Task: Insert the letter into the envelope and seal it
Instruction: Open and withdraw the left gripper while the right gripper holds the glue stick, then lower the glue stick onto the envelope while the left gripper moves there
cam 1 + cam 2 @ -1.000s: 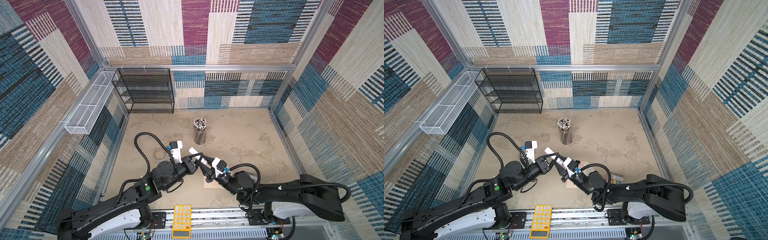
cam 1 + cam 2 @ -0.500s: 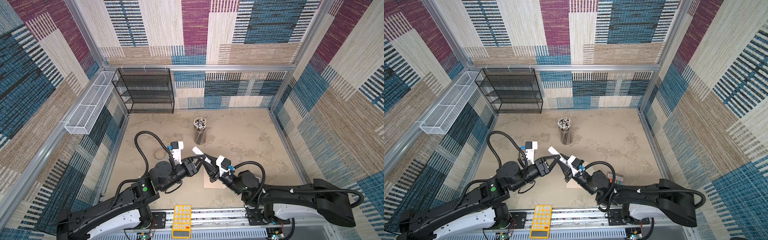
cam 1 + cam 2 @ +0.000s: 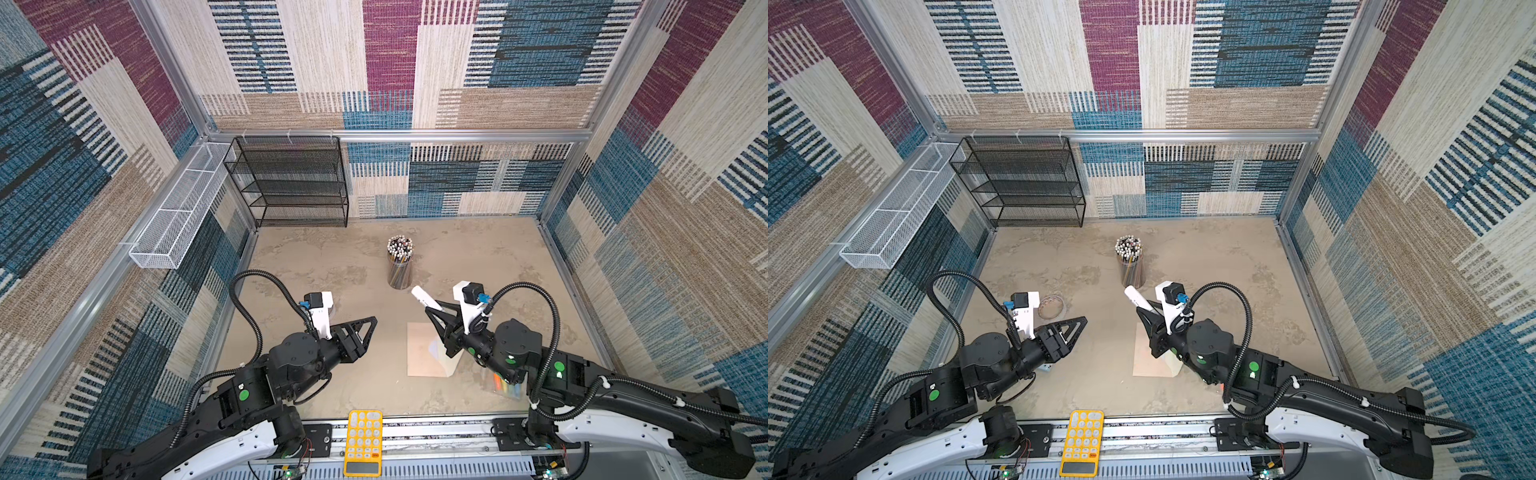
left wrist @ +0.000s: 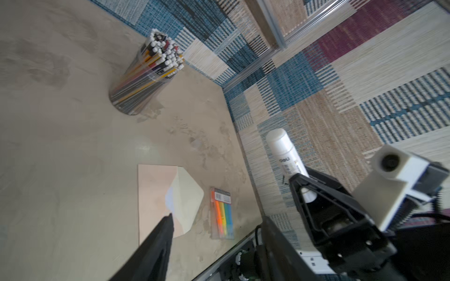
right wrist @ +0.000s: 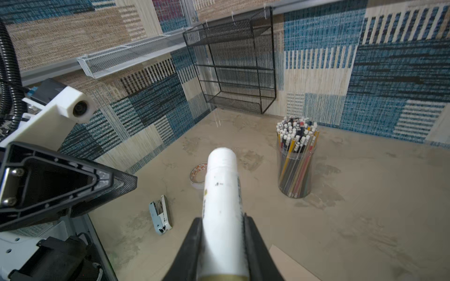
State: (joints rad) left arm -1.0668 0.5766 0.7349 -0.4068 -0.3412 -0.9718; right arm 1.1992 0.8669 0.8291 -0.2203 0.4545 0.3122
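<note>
A: right gripper point(image 3: 434, 311), state?
B: mine's clamped on a white glue stick point(image 3: 421, 295); both fingers point(image 5: 190, 248) pinch its lower body; its rounded white end pokes out past my fingertips, tilted up off the table point(image 3: 332, 266).
A: left gripper?
B: left gripper point(image 3: 368, 326) holds nothing; jaws stand apart with nothing between them; it's raised off the table, tips aimed toward my right gripper, with a clear gap between the two.
A: envelope?
B: envelope point(image 3: 422, 353) lies flat on the table, below and just behind my right gripper's tips; that arm partly covers it in both top views; it's well off to the side of my left gripper; flap point(image 4: 188, 199) is open, cream side up, pointing at the marker pack point(image 4: 222, 214) just beside it.
A: letter?
B: letter point(image 4: 169, 197) shows only as a pale sliver at the envelope's mouth, tucked inside; the rest is hidden, so I can't tell crease or sketch.
A: anything close to the stick?
B: pencil cup point(image 3: 400, 266) stands upright just beyond the glue stick's end; not touching.
</note>
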